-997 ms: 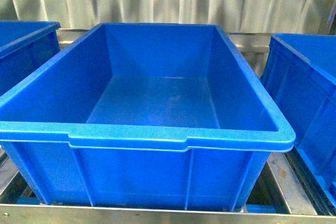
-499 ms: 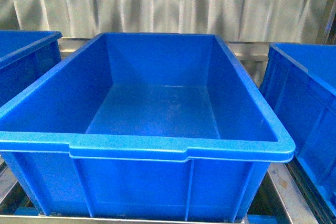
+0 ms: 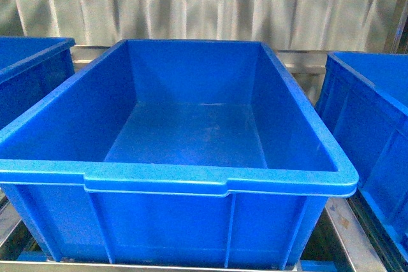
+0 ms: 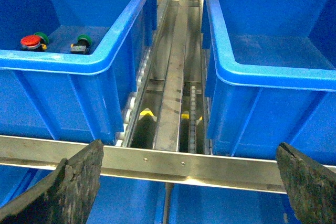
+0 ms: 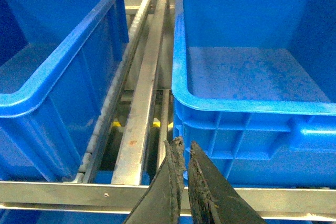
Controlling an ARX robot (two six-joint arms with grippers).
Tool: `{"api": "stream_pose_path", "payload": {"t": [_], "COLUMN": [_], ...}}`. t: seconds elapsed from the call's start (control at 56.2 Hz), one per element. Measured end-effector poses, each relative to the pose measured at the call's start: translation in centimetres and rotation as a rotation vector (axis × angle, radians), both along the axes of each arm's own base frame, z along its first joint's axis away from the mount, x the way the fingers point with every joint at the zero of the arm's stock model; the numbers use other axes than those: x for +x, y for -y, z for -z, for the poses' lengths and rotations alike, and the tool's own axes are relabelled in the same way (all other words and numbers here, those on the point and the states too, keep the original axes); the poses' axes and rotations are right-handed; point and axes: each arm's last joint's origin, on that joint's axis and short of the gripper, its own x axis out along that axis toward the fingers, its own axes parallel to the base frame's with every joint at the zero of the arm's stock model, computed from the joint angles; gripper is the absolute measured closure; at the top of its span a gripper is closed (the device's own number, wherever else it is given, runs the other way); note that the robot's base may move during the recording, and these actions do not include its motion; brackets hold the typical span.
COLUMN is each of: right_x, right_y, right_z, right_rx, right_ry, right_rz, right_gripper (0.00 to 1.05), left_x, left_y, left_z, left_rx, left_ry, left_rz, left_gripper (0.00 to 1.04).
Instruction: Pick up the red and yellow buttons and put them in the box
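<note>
The box (image 3: pixel 217 179) is the big blue bin in the middle of the front view, and it is empty. One red button (image 4: pixel 30 41) lies just behind the near rim of the neighbouring left bin (image 4: pixel 79 61). No yellow button shows. My left gripper (image 4: pixel 189 182) is open with nothing between its fingers; it hangs over the gap between the left bin and the box (image 4: pixel 252 74), well short of the red button. My right gripper (image 5: pixel 184 148) is shut on nothing, over the gap between the box (image 5: pixel 63 61) and the right bin (image 5: pixel 252 106).
Two green-capped buttons (image 4: pixel 82 40) lie beside the red one. Metal roller rails (image 4: pixel 176 77) run between the bins, and a steel crossbar (image 4: pixel 184 163) spans the near side. The right bin (image 3: pixel 363 74) is empty. A corrugated metal wall (image 3: pixel 204 4) stands behind.
In the front view the bins sit slightly lower in the picture than two seconds ago, then hold still. Nothing in the box has changed.
</note>
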Motion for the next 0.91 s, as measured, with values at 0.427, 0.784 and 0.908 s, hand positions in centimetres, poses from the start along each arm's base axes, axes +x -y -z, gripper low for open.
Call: {"api": "stream_pose_path", "payload": {"t": [0.427,0.784,0.908], "right_x": [-1.2,-1.2,-1.2], "right_y": [0.0,0.0,0.0], "right_z": [0.3,0.3,0.3], "right_rx": [-0.002,-0.002,-0.001], "right_ry": [-0.003,-0.004,-0.004], "right_rz": [-0.001,0.0,0.005], "right_gripper": [0.82,0.19,0.06], "left_x": [0.0,0.0,0.0], "left_y": [0.0,0.0,0.0], "left_z": [0.0,0.0,0.0], "left_rx": [0.0,0.0,0.0], "left_ry": [0.0,0.0,0.0], "left_rz": [0.0,0.001,0.002], "left_gripper": [0.08,0.08,0.08]}}
